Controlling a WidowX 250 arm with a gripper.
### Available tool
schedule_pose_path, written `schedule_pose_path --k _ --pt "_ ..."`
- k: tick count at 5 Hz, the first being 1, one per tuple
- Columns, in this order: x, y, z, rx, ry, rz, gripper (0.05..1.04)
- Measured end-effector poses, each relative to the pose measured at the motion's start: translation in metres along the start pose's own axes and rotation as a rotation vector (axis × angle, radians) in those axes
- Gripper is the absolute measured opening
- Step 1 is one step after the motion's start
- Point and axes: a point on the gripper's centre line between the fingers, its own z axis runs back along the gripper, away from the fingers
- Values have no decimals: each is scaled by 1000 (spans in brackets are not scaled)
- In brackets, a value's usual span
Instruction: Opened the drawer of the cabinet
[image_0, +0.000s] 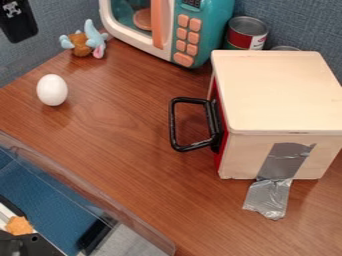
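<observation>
I am hanging at the upper left corner with the black, white-marked end of my arm (18, 21), well apart from the cabinet (280, 90), and I cannot tell whether my jaws are apart or together. The wooden cabinet is standing on the right of the desk (127, 150), its red drawer front (221, 145) sitting closed or nearly so against the body. The black handle (175, 122) is sticking out leftward from it. Grey tape (284, 160) is running down the cabinet's near side and onto the desk. Behind, a teal toy microwave (220, 15) is standing beside a red-labelled can (240, 41). A blue and brown plush toy (81, 44) is resting left of the microwave, and a white ball (52, 90) is resting nearer me.
</observation>
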Motion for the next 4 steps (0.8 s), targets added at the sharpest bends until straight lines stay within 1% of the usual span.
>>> schedule_pose_path --k 1,2,3,4 --pt "-1 -2 -4 -15 8 21 999" --pt "8 -27 -13 -76 38 226 999" --pt "20 -50 -28 -129 7 290 999" --pt "40 -59 -50 -103 67 387 999"
